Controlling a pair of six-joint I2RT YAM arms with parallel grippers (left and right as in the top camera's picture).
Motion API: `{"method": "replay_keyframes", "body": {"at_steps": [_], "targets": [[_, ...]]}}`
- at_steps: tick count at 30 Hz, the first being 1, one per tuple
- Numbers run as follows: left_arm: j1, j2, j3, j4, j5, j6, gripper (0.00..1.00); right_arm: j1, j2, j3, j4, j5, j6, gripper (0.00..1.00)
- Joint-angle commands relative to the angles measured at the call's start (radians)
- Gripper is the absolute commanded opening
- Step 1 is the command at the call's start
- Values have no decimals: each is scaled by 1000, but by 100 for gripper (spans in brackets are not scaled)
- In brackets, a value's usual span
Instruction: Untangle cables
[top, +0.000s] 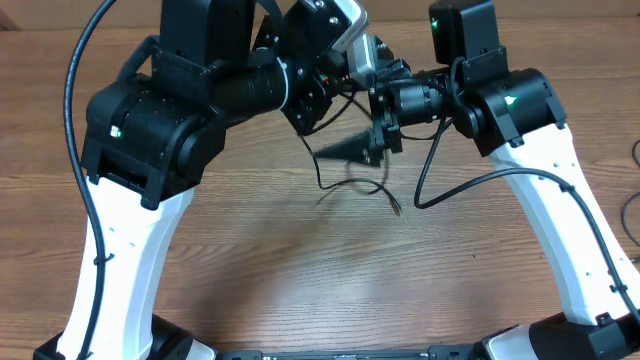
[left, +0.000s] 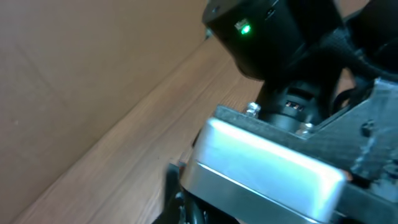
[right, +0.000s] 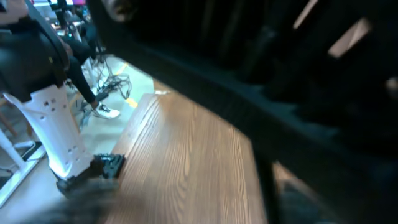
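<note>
In the overhead view a thin black cable (top: 322, 172) hangs from where the two grippers meet at the top centre. It loops down over the wooden table (top: 300, 270) and ends in a small plug (top: 397, 210). My left gripper (top: 325, 95) and my right gripper (top: 379, 130) are pressed close together above it, and a finger of the right one shows below the dark housings. The left wrist view shows only a silver camera block (left: 267, 168) and a black motor with a green light (left: 261, 34). The right wrist view is blurred, with bare tabletop (right: 186, 162) and no cable on it.
A thicker black arm cable (top: 470, 185) curves along the right arm. More thin cable ends show at the far right edge (top: 632, 205). The white arm links (top: 130, 250) stand on both sides. In the right wrist view the table's edge and an arm base (right: 56, 143) show.
</note>
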Motion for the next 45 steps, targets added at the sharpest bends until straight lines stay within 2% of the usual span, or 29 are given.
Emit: {"method": "replay_keyframes", "body": {"at_steps": [1, 10, 14, 15, 16, 17, 18, 19, 20, 24, 33, 41, 45], "targets": [[-6, 0, 4, 51, 103, -32, 4, 28, -1, -1, -9, -3, 2, 4], [-4, -3, 4, 19, 97, -31, 4, 28, -1, -1, -20, 24, 8, 4], [-4, -3, 4, 8, 76, -32, 7, 28, -1, 0, -19, 41, 8, 4], [-4, -3, 4, 2, 77, -32, 12, 27, -1, -1, -17, 53, 8, 4], [-4, -3, 4, -8, 76, -28, 22, 26, -1, -1, -16, 69, 8, 4], [-4, -3, 4, -24, 76, -20, 42, 25, -1, -1, -14, 92, 7, 4], [-4, -3, 4, -58, 68, 5, 76, 18, -1, -1, -13, 111, 8, 4], [-4, -3, 4, -77, 52, 8, 87, 13, -1, 0, -11, 111, 7, 4], [-4, -3, 4, -94, 31, 8, 90, 6, -1, -1, -8, 111, 8, 4], [-4, -3, 4, -151, -46, 8, 91, -26, -1, 0, -1, 111, 8, 4], [-5, -3, 4, -226, -51, 9, 92, -151, -1, 0, 7, 135, 8, 4], [-5, -3, 4, -352, -47, -18, 92, -338, -1, 0, 71, 508, 8, 4], [-5, -3, 4, -411, -47, -49, 89, -452, -1, -1, 101, 830, 4, 4]]}}
